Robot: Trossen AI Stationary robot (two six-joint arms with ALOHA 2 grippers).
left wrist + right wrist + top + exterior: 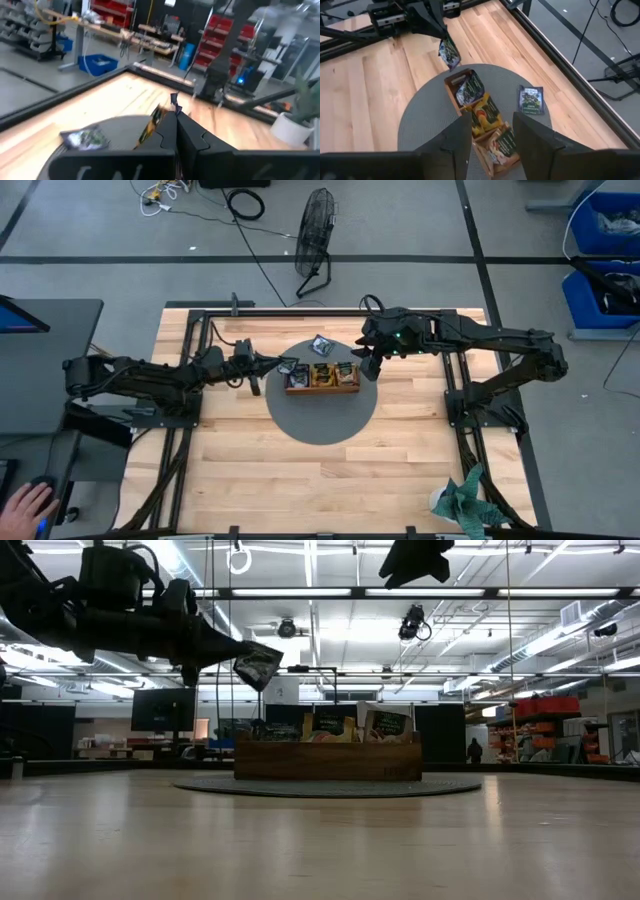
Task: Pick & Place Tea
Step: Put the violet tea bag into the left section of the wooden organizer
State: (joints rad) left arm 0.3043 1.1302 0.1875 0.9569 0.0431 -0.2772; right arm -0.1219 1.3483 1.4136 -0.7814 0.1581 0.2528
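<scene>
High view: the left hand [284, 364] pinches 1 dark flat tea sachet [291, 366] at the brown wooden tray's [322, 388] left end. Low view: it hangs from the closed fingertips above the bench [320, 840]. Right wrist view: the right hand [492, 137], open and empty, hovers over the tray, 1 sachet on the grey mat [530, 99] beside it.

Two dark jointed arms; black cables.

Pale, smooth wooden table top [300, 480] with visible plank grain, framed in dark metal. Matt grey round mat [322, 425], finely textured. Brown wooden tray [327, 760], plain and unpolished. Glossy printed paper or foil sachets: one lying at 12 o'clock of the tray [321, 345], one lifted [449, 52]. Matt black gripper fingers [540, 137].
</scene>
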